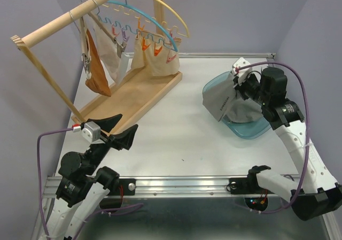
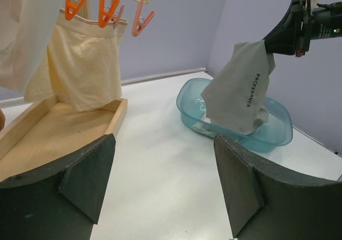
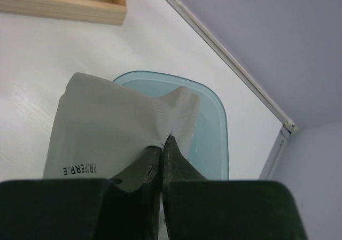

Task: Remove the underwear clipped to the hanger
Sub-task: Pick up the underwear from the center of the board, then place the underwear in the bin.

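Note:
My right gripper [image 1: 236,78] is shut on grey underwear [image 1: 220,101] and holds it hanging over the blue tub [image 1: 251,129]; its shut tip [image 3: 165,139] pinches the grey cloth [image 3: 107,133]. The grey pair also shows in the left wrist view [image 2: 240,87]. A rust-orange pair [image 1: 97,63] and cream pairs [image 1: 156,62] hang clipped on hangers on the wooden rack [image 1: 69,16]. One cream pair [image 2: 85,63] hangs from orange clips. My left gripper [image 1: 118,128] is open and empty, high over the table near the rack's base.
The rack stands on a wooden tray [image 1: 136,93] at the back left. The blue tub [image 2: 267,128] holds some pale cloth. A metal rail [image 1: 176,184] runs along the near edge. Purple walls enclose the table.

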